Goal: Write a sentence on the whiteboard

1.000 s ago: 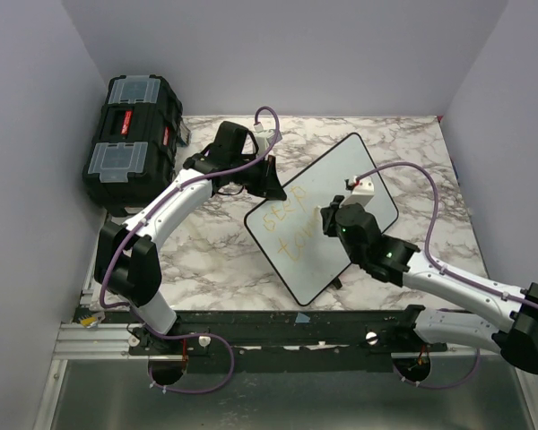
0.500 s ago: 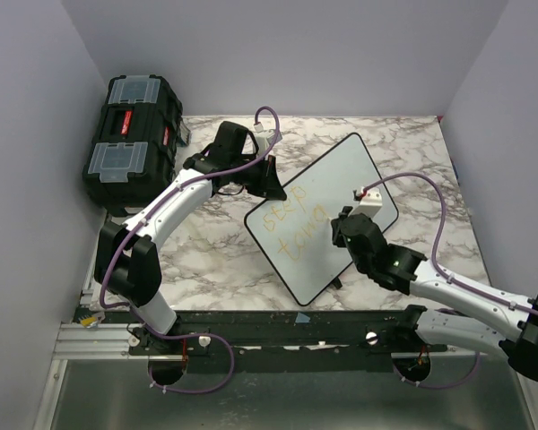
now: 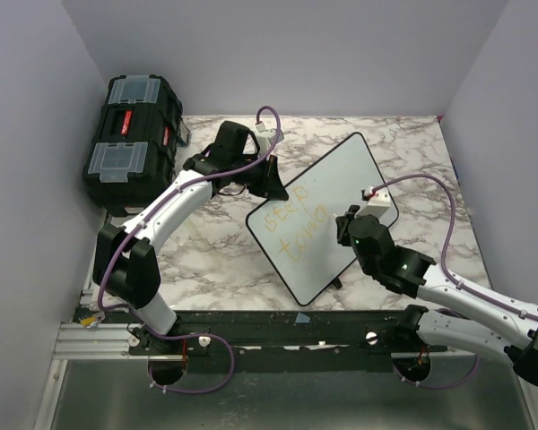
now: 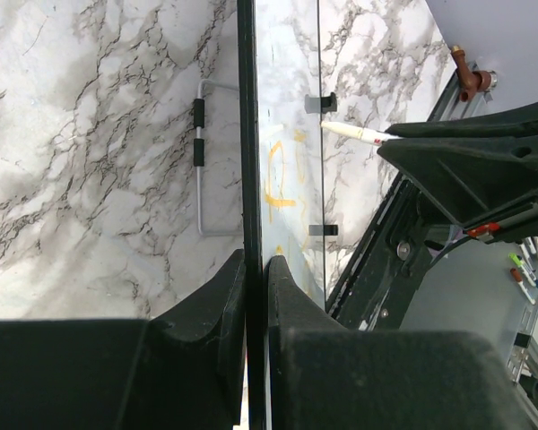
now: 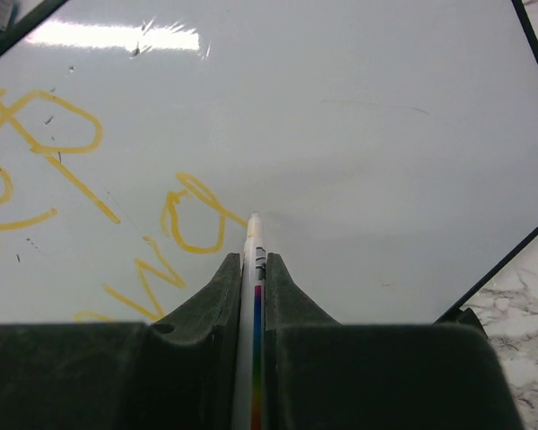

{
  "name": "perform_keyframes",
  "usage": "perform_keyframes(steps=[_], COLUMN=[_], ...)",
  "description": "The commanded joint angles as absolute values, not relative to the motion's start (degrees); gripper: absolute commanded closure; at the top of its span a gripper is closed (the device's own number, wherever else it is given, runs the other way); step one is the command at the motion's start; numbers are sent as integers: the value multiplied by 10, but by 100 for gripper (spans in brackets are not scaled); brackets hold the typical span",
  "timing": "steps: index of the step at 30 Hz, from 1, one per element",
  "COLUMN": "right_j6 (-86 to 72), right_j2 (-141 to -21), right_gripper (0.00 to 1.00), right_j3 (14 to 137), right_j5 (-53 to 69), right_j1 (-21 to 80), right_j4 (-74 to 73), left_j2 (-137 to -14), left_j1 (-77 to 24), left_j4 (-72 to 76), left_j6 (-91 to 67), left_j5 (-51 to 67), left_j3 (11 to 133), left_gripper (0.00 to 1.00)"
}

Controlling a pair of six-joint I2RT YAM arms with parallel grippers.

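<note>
We had drawn the marker [image 5: 254, 260], pinched in right jaws, past a fresh letter [image 5: 195, 217]; left jaws clamped the board [image 3: 341, 179]; sentence unfinished

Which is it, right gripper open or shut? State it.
Shut: the right gripper clamps the marker, whose tip points at the whiteboard.

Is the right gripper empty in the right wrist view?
No, the right gripper is shut on a marker whose tip points at the whiteboard.
</note>
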State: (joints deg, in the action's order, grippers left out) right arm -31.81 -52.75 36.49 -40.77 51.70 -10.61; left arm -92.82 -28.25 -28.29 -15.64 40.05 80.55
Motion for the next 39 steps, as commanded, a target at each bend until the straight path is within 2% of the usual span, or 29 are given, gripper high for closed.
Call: perform_keyframes(steps=[1, 10, 16, 27, 39], right_j6=[-299, -293, -290, -297, -307], right_j2=[-526, -555, -561, -568, -575], right_gripper=[99, 99, 99, 99, 99], right_j3=[390, 398, 394, 372, 356], right_j5=[-439, -323, -262, -232, -251], right_j1=[515, 410, 403, 403, 403], right_j4=[-60, -20, 21, 36, 6], left_j2=[-915, -911, -911, -914, -913], left_j1=[-295, -295, -295, -296, -296], left_j4=[-272, -273, -273, -271, -271], left_j6=[-105, -103, -103, -102, -102], left_j5=[374, 374, 375, 376, 375], left_j3=[809, 809, 811, 811, 810], left_gripper=[100, 100, 100, 100, 100])
